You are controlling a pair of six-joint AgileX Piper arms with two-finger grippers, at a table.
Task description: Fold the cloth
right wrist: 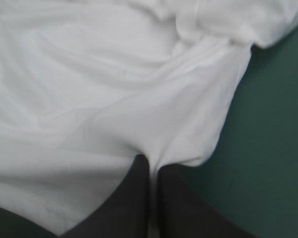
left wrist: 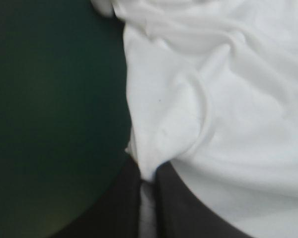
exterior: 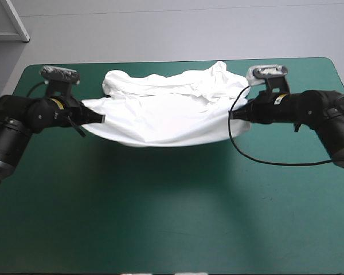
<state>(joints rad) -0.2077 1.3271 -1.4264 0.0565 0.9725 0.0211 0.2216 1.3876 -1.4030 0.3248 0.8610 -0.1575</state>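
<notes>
left gripper (left wrist: 148, 173): clamped on t-shirt (exterior: 166, 120) at its left edge, black fingers all but together, strip of white cloth pinched between. right gripper (right wrist: 154, 166): same, clamped on the opposite edge. t-shirt: over far half of table (exterior: 172, 217), stretched between both grippers, near hem lifted and sagging in a curve, shadow beneath on teal-green cover. far part crumpled, lying near table's far edge.

T-shirt (exterior: 166, 112) between hands (exterior: 99, 119) (exterior: 235, 114), perhaps on table (exterior: 172, 217)
</notes>
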